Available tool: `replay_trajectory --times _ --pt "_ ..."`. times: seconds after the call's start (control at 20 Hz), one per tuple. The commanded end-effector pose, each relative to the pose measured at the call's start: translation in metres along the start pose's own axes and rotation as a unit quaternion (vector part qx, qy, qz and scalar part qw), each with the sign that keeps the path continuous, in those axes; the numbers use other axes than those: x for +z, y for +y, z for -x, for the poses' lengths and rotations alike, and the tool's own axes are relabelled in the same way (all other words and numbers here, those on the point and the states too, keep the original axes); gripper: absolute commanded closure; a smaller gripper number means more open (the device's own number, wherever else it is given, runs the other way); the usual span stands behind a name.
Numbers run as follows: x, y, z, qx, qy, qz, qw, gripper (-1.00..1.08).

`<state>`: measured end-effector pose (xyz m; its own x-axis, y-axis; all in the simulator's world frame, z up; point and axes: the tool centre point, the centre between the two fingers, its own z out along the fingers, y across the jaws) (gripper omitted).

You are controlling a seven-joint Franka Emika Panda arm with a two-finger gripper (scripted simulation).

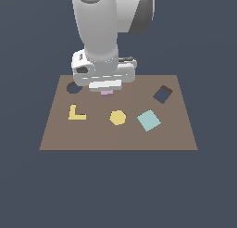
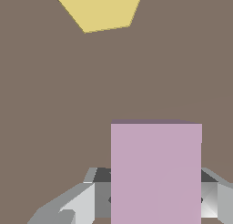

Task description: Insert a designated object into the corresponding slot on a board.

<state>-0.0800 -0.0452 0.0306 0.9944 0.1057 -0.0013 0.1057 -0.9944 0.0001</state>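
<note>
The pink block (image 1: pixel 107 92) sits on the board (image 1: pixel 176 136) between the claw (image 1: pixel 106 89) fingers, beside the round hole (image 1: pixel 73 87); whether they already clamp it, I cannot tell. It should travel right and turn to match the tilted slot (image 1: pixel 162 94).

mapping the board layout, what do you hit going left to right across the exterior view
dark round hole → yellow L-shaped piece → pink block under the gripper → yellow hexagon → teal square → dark tilted square slot, all on the brown board
</note>
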Motion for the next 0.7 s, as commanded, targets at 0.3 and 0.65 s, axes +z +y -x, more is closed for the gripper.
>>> replay_trajectory --times 0.3,0.65 --pt "-0.001 -0.004 -0.017 -0.071 0.001 0.000 0.9975 1.08" --pt "-0.002 -0.013 -0.041 -0.179 0.001 0.001 0.9839 1.08"
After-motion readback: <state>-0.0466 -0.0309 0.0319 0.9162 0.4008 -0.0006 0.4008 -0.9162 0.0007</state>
